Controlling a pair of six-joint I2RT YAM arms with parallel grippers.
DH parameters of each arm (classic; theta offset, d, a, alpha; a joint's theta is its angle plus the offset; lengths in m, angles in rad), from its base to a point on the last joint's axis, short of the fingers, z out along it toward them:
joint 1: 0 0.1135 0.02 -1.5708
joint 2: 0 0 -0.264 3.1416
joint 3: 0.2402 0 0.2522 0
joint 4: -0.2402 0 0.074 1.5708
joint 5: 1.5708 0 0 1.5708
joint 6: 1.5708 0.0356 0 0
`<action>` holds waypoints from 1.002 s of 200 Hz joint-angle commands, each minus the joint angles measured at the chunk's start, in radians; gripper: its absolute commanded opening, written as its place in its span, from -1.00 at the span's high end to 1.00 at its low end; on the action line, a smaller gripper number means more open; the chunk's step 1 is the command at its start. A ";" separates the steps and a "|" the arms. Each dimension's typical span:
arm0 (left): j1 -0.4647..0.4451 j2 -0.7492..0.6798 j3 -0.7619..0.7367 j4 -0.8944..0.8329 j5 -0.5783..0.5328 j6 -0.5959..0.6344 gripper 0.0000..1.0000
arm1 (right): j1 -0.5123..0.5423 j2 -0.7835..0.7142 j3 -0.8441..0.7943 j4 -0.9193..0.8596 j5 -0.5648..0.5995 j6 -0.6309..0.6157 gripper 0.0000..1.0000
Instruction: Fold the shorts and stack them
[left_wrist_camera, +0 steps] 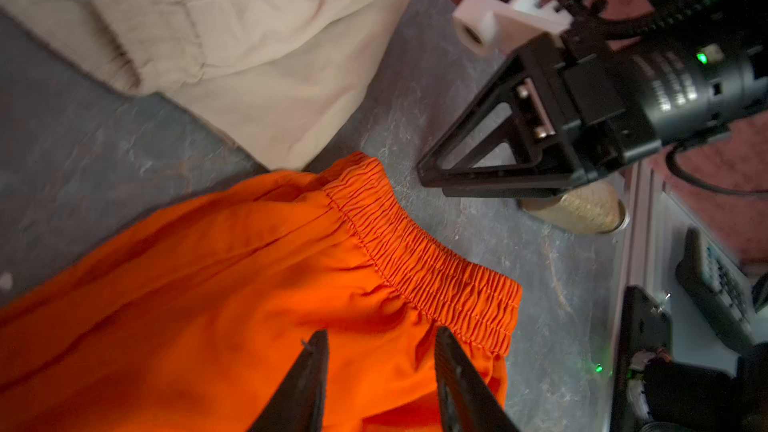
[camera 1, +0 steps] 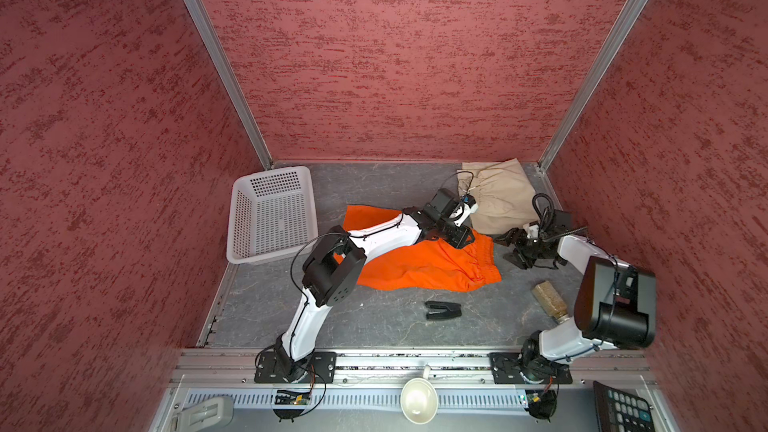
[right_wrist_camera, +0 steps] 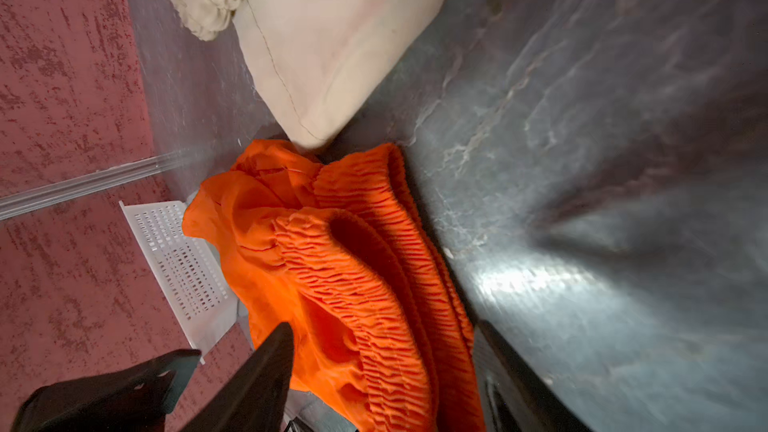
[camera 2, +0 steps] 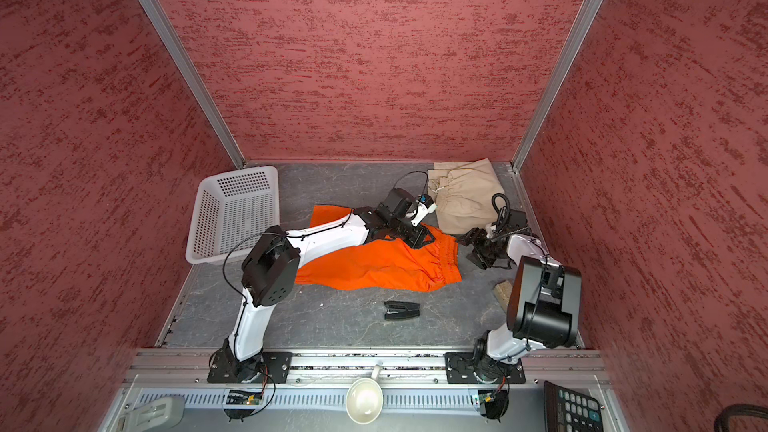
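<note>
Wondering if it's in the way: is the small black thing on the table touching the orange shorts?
Apart. Both top views show bare table between the black object and the orange shorts.

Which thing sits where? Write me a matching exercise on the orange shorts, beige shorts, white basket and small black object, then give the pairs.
Things:
1. orange shorts
2. beige shorts
3. white basket
4. small black object

Places:
A. far right corner of the table
B. far left, against the wall
C. spread across the middle
D. alone, nearer the front edge than the orange cloth

Pairs: 1-C, 2-A, 3-B, 4-D
</note>
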 commanded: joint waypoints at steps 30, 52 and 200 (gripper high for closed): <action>0.009 0.168 0.101 -0.225 -0.013 -0.011 0.45 | 0.006 0.037 -0.083 0.050 -0.061 0.030 -0.40; 0.013 0.190 0.091 -0.220 -0.005 -0.021 0.50 | 0.007 0.021 -0.138 0.055 -0.093 0.054 -0.41; 0.046 0.144 0.069 -0.181 -0.008 -0.128 0.51 | 0.149 0.007 -0.121 0.092 -0.022 0.149 0.94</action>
